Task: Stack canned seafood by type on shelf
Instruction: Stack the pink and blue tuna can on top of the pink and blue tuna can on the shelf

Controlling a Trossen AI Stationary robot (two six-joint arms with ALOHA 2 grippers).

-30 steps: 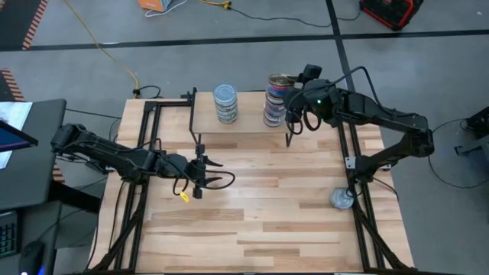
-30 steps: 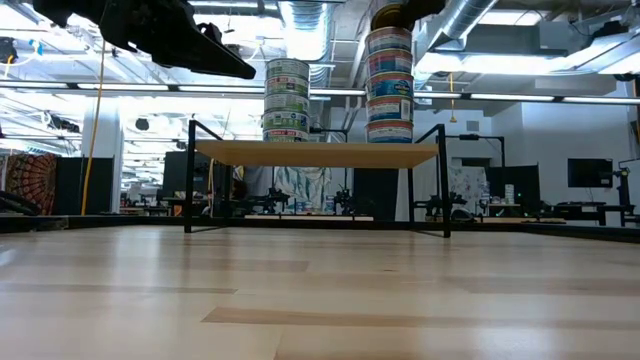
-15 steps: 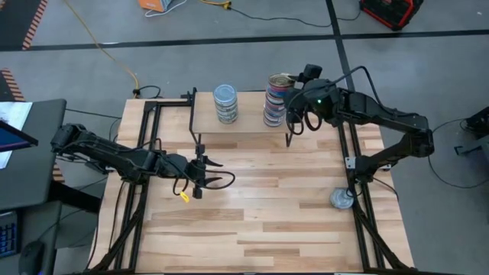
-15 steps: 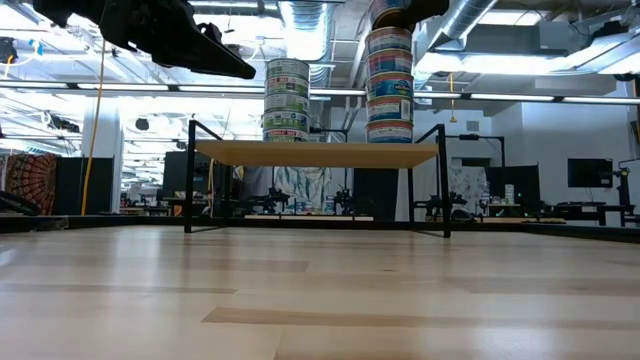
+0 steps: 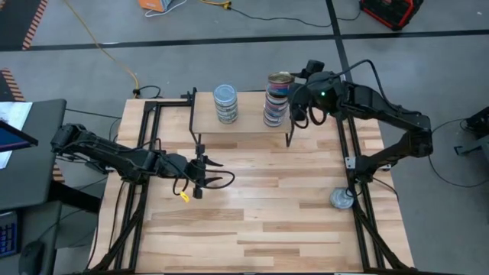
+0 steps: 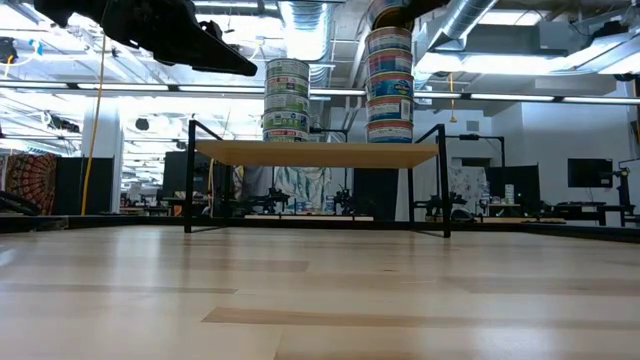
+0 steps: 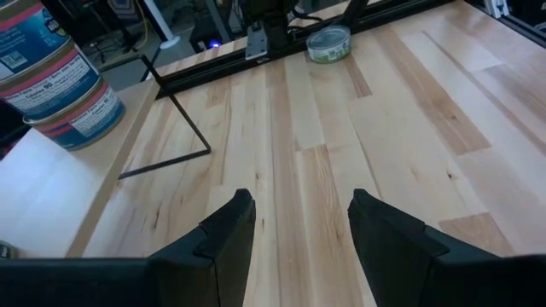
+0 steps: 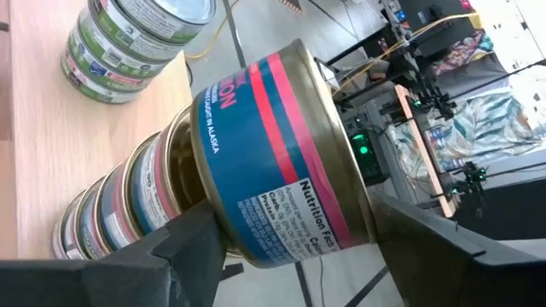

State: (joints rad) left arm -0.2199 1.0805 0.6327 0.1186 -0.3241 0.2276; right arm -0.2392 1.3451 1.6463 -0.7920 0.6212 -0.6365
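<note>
The shelf (image 5: 248, 122) stands at the table's far middle and carries two stacks of canned seafood. The left stack (image 5: 225, 103) has green labels. The taller right stack (image 5: 275, 107) has blue-and-red labels. Its top tin (image 8: 273, 162) is tilted just above that stack between the fingers of my right gripper (image 8: 290, 217), which stands open at the stack's right side (image 5: 293, 95). Another tin (image 5: 341, 200) lies on the table by the right rail. My left gripper (image 5: 218, 173) hovers open over the table's left middle, with nothing between its fingers (image 7: 299, 226). My right gripper has one finger on either side of the top tin's labelled wall (image 8: 256, 213), coming nearly level from the table's right. I cannot tell whether the fingers touch the wall. The tin is not yet seated on the stack below it.
Black frame rails (image 5: 353, 145) run along both sides of the table. A small yellow tag (image 5: 184, 195) lies near my left gripper. Bare wood reaches from the shelf (image 6: 315, 153) to the near edge.
My right gripper has drawn a little toward the table's far edge beside the right stack. The top tin has kept its place just above the stack.
</note>
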